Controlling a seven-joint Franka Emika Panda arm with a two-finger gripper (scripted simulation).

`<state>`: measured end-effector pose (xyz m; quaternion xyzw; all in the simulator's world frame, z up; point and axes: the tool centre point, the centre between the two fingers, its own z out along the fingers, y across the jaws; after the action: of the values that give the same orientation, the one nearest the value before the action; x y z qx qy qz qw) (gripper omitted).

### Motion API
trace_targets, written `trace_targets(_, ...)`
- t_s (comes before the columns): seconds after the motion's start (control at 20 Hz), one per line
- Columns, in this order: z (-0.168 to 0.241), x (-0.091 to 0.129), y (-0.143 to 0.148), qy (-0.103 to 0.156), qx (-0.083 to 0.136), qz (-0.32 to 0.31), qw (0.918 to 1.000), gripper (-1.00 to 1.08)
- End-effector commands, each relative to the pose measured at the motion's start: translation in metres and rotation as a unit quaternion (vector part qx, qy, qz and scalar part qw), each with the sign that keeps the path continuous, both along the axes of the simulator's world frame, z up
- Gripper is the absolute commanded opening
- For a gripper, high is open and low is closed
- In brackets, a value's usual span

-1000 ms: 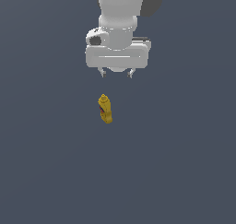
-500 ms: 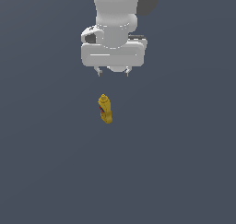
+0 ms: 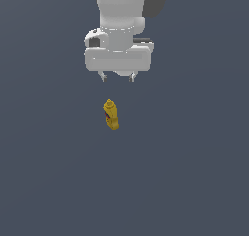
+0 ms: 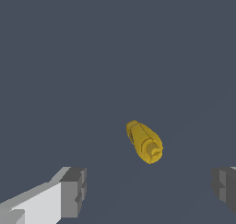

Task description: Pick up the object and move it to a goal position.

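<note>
The object, a small yellow squeeze bottle (image 3: 111,115) with a tapered cap and a red mark, lies on the dark grey floor in the exterior view. My gripper (image 3: 117,77) hangs above and slightly behind it, well clear of it, fingers spread wide and empty. In the wrist view the bottle (image 4: 145,142) shows nozzle-end toward the camera, between and beyond the two grey fingertips (image 4: 73,191), a little nearer the other finger (image 4: 225,187). Nothing touches the bottle.
A plain dark grey surface (image 3: 185,172) fills both views. No other objects, containers or edges show.
The arm's hand has shifted toward the exterior view's left and slightly lower. The bottle has not moved and the fingers stay apart.
</note>
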<state>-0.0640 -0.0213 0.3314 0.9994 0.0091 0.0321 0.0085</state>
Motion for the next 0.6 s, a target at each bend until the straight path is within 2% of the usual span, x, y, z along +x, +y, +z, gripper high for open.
trace_targets(0.0,-0.004,0.000,-0.002,0.002,0.000,0.008,1.0000,1.00)
trace_targets(0.55,-0.045,-0.007,-0.020,0.014,0.000,0.081,0.9966,1.00)
